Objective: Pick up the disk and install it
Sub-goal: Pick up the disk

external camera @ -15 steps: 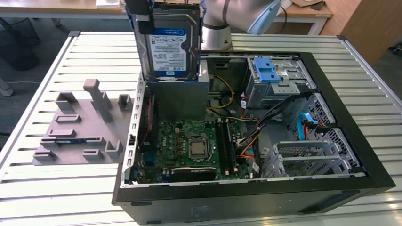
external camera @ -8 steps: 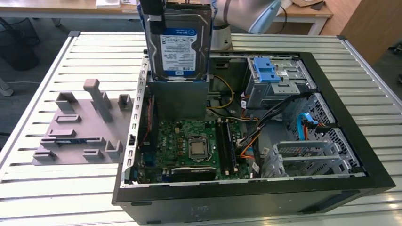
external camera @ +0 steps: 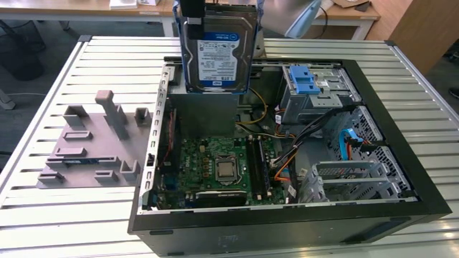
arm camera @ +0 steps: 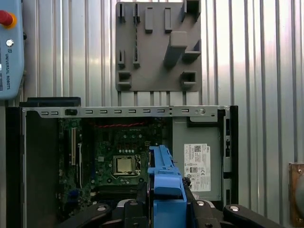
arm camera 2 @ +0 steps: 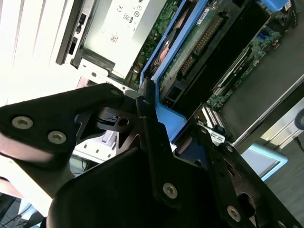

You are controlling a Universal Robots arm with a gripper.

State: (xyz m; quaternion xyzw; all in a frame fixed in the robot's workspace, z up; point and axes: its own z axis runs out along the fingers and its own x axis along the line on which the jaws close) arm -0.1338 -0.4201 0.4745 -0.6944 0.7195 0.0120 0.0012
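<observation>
Blue-framed silver metal, the disk (external camera: pixel 215 54) hangs upright, pinched at its frame edges by the jaws of the gripper (arm camera 2: pixel 167 118), closed tight on it. Beneath the jaws sits the open computer case (external camera: pixel 287 228) with its motherboard (external camera: pixel 222 161). Farther out, a grey fixture plate (external camera: pixel 93 145) lies on the slatted table (external camera: pixel 72 220).

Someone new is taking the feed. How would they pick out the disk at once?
Find the open black case on the slatted table. Above its far side in the exterior view, the disk hangs upright in the pincer. It is silver with a white-and-blue label and blue edge frame, unlike the grey box beneath it or the all-blue latch inside the case.
</observation>
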